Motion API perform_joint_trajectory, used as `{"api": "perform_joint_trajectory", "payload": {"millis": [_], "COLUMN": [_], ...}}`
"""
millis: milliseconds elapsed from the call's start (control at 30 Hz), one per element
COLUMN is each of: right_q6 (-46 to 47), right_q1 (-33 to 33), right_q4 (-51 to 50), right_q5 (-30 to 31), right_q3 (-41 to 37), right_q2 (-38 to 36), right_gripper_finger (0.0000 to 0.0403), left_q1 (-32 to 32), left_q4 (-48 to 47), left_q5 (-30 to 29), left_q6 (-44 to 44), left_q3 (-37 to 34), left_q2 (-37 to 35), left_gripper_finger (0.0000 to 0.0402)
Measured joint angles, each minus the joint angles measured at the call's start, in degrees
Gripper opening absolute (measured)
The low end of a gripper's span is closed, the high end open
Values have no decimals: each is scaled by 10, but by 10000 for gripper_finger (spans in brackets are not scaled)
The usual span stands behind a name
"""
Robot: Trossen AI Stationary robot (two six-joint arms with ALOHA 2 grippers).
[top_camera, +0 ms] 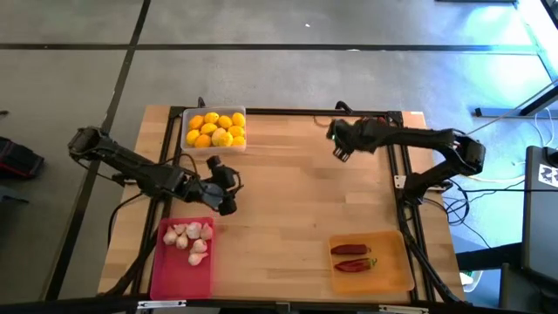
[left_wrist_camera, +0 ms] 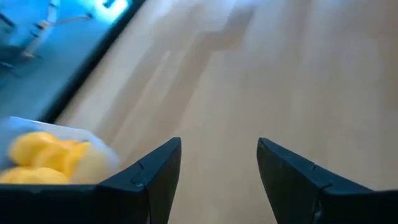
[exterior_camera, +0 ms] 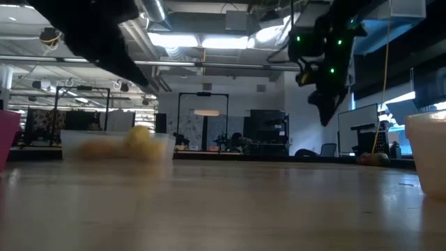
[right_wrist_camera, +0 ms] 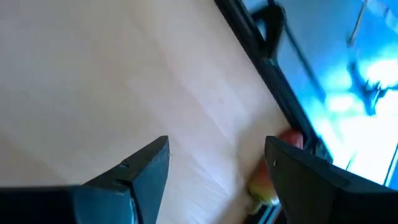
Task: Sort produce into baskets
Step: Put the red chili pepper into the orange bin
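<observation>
A wooden bench (top_camera: 288, 201) is seen from above, with three trays set on it. A clear tray (top_camera: 214, 128) sits near the far edge, left of centre, and is filled with yellow and orange lemons (top_camera: 218, 131). A pink tray (top_camera: 183, 262) lies at the near left corner; a cluster of garlic bulbs (top_camera: 190, 240) is gathered in its far half. An orange tray (top_camera: 370, 260) lies at the near right, with two red chili peppers (top_camera: 353, 256) laid side by side in it, their green stems pointing right.

The left claw (top_camera: 225, 183) is held over bare wood between the clear tray and the pink tray, just beside the pink tray's far corner. In the left wrist view its two dark fingers (left_wrist_camera: 155, 180) are seen spread apart with nothing between them, and the lemons (left_wrist_camera: 43, 158) in the clear tray appear close by to one side.

The right claw (top_camera: 338, 139) is held above the bench near the far edge, right of centre, well apart from every tray. In the right wrist view its fingers (right_wrist_camera: 140, 171) are likewise spread apart and empty, with bare wood beneath them. In the low view it (exterior_camera: 327, 104) is seen hanging clear of the bench top, green lights glowing on the arm above it.
</observation>
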Motion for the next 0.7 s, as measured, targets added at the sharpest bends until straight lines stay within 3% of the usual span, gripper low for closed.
{"api": "perform_joint_trajectory", "payload": {"millis": [300, 700], "right_q6": [14, 25], "right_q1": [-183, -299], "right_q4": [-5, -13], "right_q5": [-58, -74], "right_q3": [0, 0], "right_q2": [3, 76], "right_gripper_finger": [254, 254], "left_q1": [57, 89], "left_q4": [115, 129], "left_q5": [-27, -26], "left_q6": [123, 185], "left_q3": [-38, -54], "left_q2": [0, 0], "left_gripper_finger": [208, 208]}}
